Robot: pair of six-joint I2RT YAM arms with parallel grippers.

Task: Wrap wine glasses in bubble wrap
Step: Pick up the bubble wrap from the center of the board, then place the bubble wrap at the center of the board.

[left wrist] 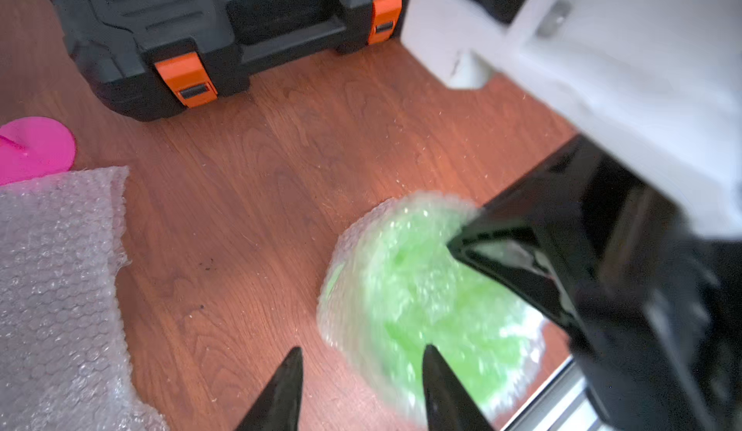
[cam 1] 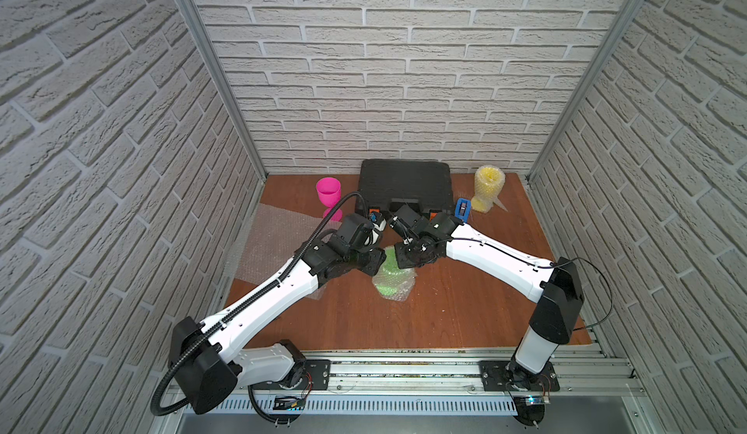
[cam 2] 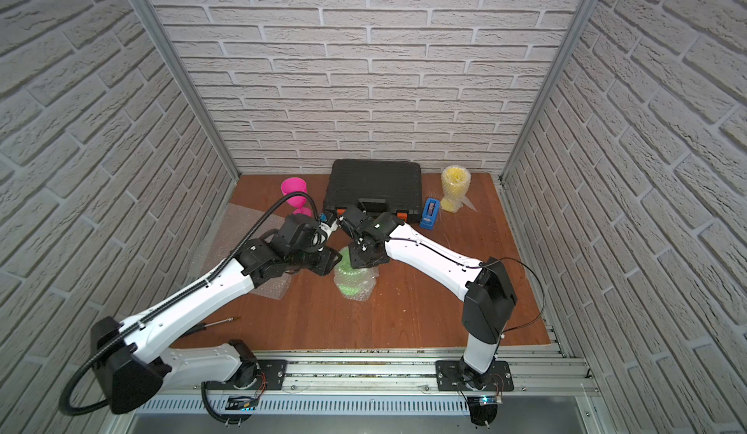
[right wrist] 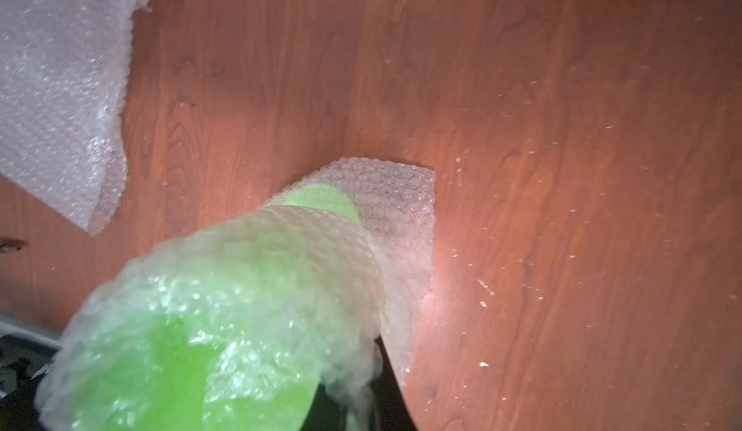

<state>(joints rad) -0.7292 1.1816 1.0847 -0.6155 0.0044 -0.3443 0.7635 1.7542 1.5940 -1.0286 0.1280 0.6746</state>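
Stands to unroll or topple: lime green goblet (cam 1: 391,276) mid-frame in both top views, bubble wrap (right wrist: 401,196) flap loose, pinched at rim only by clenched right gripper (left wrist: 457,244), left gripper (left wrist: 361,352) spread, released.

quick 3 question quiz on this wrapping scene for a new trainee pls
1. True or false: the lime green plastic goblet is covered in clear bubble wrap.
2. Which goblet stands bare? A) the hot pink plastic goblet B) the lime green one C) none
3. Which gripper has its jaws open?

Key: 1 true. 2 A. 3 the left gripper.
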